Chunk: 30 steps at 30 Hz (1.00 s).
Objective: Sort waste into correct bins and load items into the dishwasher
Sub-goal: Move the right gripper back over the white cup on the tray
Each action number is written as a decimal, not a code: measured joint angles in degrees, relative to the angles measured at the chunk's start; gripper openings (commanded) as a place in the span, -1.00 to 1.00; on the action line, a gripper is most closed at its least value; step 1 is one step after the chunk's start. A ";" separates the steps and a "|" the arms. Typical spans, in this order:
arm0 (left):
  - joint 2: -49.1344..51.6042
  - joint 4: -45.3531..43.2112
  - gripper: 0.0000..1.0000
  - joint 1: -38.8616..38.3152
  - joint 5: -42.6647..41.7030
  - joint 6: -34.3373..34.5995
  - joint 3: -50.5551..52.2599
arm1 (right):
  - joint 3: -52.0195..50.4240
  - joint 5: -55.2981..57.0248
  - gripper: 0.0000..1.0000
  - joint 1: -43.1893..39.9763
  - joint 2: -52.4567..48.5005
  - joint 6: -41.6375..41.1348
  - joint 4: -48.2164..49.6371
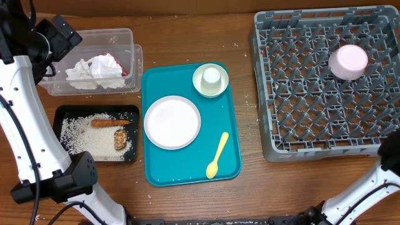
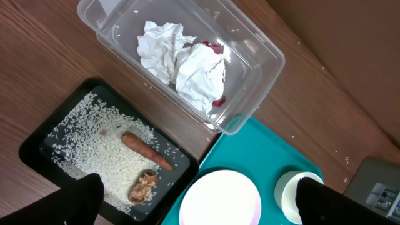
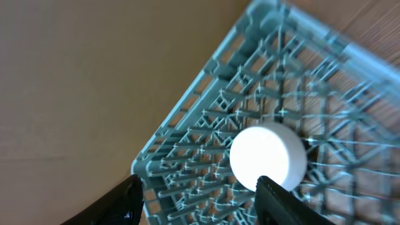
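The clear tub (image 1: 134,56) holds the crumpled napkin (image 1: 94,72) and the red wrapper (image 1: 125,72). The black tray (image 1: 59,115) holds rice crumbs (image 1: 87,140), the carrot stick (image 1: 109,123) and the brown chunk (image 1: 120,139). On the teal tray (image 1: 187,172) lie the plate (image 1: 172,122), a bowl (image 1: 203,87) with the cup (image 1: 212,75) in it, and the spoon (image 1: 217,156). An upturned bowl (image 1: 348,61) sits in the grey rack (image 1: 300,94). My left gripper (image 2: 200,209) is open and empty, high above the clear tub. My right gripper (image 3: 200,206) is open and empty, above the rack near the upturned bowl (image 3: 269,156).
The left arm stands along the table's left edge beside the tub. The right arm's base shows at the bottom right corner, by the rack's front corner. Loose crumbs dot the wooden table (image 1: 247,100) between the teal tray and the rack.
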<state>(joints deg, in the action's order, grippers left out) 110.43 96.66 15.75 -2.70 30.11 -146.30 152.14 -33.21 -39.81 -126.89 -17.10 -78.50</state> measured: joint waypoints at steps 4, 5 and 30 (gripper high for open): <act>0.00 -0.02 1.00 0.00 0.00 0.00 0.00 | 2.82 5.05 1.00 5.35 6.43 1.09 -4.46; 0.00 0.00 0.99 0.00 0.00 0.00 0.00 | 2.86 4.98 1.00 6.80 7.26 1.75 -5.42; 0.00 0.00 0.99 0.00 0.00 0.00 0.00 | -32.74 35.91 1.00 69.11 1.95 0.42 13.33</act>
<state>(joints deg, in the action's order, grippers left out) 110.43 96.66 15.75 -2.70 30.11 -146.30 119.39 2.70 29.30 -124.95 -16.69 -65.17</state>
